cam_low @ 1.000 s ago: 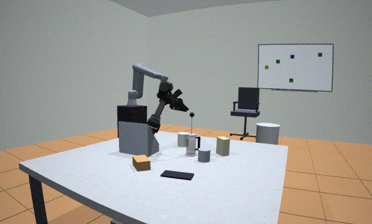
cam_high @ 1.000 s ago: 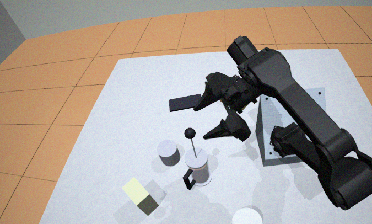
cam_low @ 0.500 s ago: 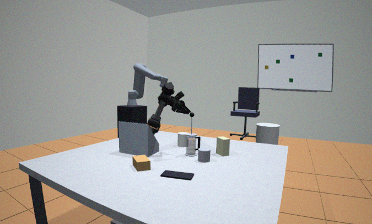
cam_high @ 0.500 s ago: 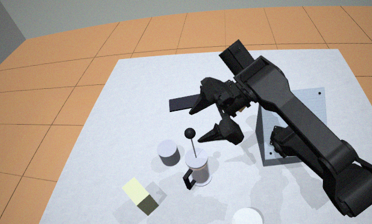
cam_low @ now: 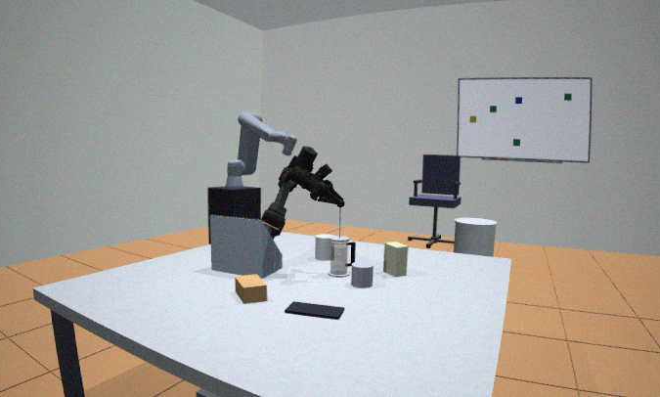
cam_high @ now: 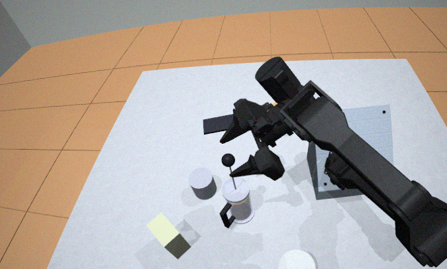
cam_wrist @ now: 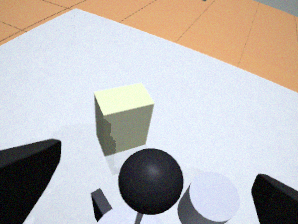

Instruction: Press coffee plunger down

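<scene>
1. Gripper (cam_high: 226,158) (cam_low: 341,202) (cam_wrist: 158,167): fingers wide apart, nothing between them gripped; wrist view has the knob (cam_high: 228,160) (cam_low: 340,202) (cam_wrist: 151,181) in the gap, nearer the camera's lower edge.
2. Press (cam_high: 241,209) (cam_low: 338,258) upright on table (cam_high: 118,160) (cam_low: 411,334) (cam_wrist: 50,65); rod (cam_high: 232,177) (cam_low: 340,221) (cam_wrist: 138,218) tall above lid (cam_high: 236,190) (cam_low: 340,239) (cam_wrist: 125,218), so plunger is up, pressing not done.
3. Risk: press tips. Cause would be a sideways shove on the high knob, long lever over a narrow base.
4. Risk: press slides. Cause: push slanted instead of straight down; gripper comes in at a slant.
5. Risk: knob slips off or gets missed. Cause: closing off-centre, one fingertip meeting the ball first.
6. Risk: handle (cam_high: 226,215) (cam_low: 352,253) (cam_wrist: 101,204) or grey can (cam_high: 202,183) (cam_low: 362,275) (cam_wrist: 212,197) bumped on the way down; can stands near press.
7. Risk: stops short, or knob dragged up on release. Cause: weak final push, fingers not opened enough before lifting.
8. Brands, labels, writing: none readable. Whiteboard (cam_low: 544,128) has coloured squares, no legible text.
</scene>
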Tool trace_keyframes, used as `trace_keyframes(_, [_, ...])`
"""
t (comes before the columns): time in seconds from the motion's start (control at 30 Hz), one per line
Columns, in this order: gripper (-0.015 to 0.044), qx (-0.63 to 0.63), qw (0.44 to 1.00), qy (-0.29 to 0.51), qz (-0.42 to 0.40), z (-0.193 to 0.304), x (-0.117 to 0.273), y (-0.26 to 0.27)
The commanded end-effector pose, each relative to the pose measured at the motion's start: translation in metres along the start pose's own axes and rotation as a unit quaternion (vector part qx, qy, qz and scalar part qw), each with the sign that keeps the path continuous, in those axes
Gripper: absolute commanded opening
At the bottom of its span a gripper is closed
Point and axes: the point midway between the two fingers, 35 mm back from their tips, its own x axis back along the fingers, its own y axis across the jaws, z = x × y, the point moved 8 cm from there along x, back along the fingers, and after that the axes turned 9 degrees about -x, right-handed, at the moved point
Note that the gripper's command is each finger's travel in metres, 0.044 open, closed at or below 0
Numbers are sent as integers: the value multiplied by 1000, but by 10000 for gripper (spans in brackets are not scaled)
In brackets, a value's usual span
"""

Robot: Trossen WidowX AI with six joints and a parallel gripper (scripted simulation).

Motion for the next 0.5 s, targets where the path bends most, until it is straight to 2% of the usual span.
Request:
trace_keyframes(0.0, [440,-2,1000,-2,0,3,-3,2])
trace_keyframes(0.4, [125,-2,1000,-2,0,3,-3,2])
trace_keyframes(0.47, [118,-2,1000,-2,0,3,-3,2])
